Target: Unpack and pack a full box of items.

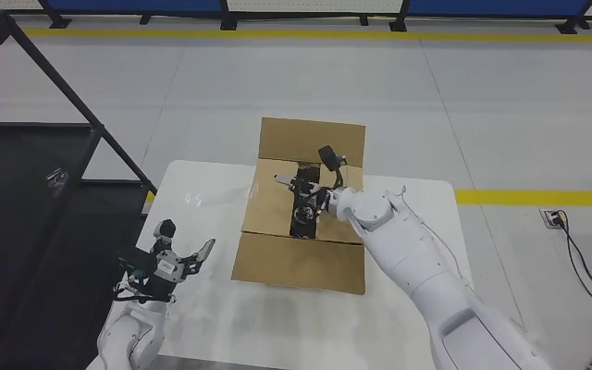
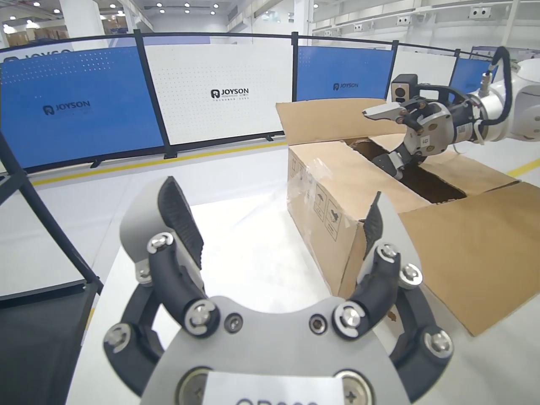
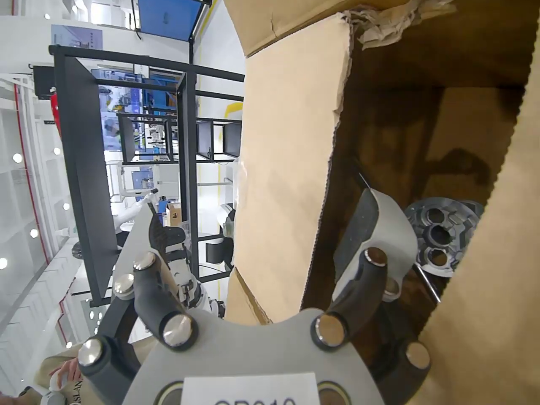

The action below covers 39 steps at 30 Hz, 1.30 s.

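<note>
An open cardboard box [image 1: 301,264] stands mid-table with its flaps spread out. My right gripper [image 1: 305,196] is over its opening and is open. In the right wrist view the right gripper [image 3: 261,221] straddles a nearly flat inner flap [image 3: 287,149], with one finger inside the box and one outside. A round grey metal part [image 3: 443,233] with holes lies on the box floor just past the inner finger. Crumpled paper [image 3: 400,10] sits at a box corner. My left gripper [image 2: 274,212] stays open and empty over the table, left of the box [image 2: 337,179].
The white table [image 1: 208,305] has bare room left of and in front of the box. A black metal rack [image 1: 55,185] stands beside the table's left edge. Blue and white fence panels [image 2: 168,86] close off the far floor.
</note>
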Each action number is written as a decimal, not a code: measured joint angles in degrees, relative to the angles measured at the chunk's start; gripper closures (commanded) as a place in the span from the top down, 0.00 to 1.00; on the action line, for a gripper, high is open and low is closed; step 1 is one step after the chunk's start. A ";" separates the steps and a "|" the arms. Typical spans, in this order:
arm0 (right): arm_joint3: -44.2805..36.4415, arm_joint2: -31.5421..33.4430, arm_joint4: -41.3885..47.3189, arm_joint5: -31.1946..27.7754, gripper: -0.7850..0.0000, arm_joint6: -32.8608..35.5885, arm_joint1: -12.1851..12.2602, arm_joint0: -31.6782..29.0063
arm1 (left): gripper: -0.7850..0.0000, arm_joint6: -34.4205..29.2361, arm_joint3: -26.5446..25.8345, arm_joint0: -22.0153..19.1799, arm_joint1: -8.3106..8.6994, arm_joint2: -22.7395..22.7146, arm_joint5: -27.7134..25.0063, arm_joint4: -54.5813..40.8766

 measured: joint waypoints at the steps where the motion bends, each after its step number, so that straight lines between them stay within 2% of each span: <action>1: 0.51 0.60 1.33 -1.04 1.00 1.15 -0.11 0.08 | 1.00 0.18 -0.30 0.23 0.04 0.15 -0.39 0.68; 10: 4.22 5.60 11.13 -7.40 1.00 9.25 -0.23 1.11 | 1.00 0.36 -1.76 0.75 0.10 1.57 -1.50 3.37; 16: 3.39 6.50 12.37 -10.28 1.00 10.93 -0.65 1.25 | 1.00 -1.08 -2.76 -0.04 0.01 3.56 -0.56 6.89; 19: 2.43 6.24 11.95 -10.81 1.00 10.04 -1.20 1.28 | 1.00 -2.49 -2.70 -1.24 -0.19 5.06 1.10 8.77; 25: 0.26 4.50 8.78 -12.39 1.00 4.05 -2.86 1.14 | 1.00 -4.42 -1.17 -4.91 -0.91 8.41 4.49 9.83; 30: -0.88 3.49 7.31 -15.37 1.00 3.27 -3.99 1.05 | 1.00 -5.80 0.59 -8.07 -1.64 10.99 6.25 8.64; 39: -0.67 1.39 3.21 -17.32 1.00 -0.71 -6.09 1.65 | 1.00 -8.03 3.62 -12.66 -3.39 13.69 14.65 2.70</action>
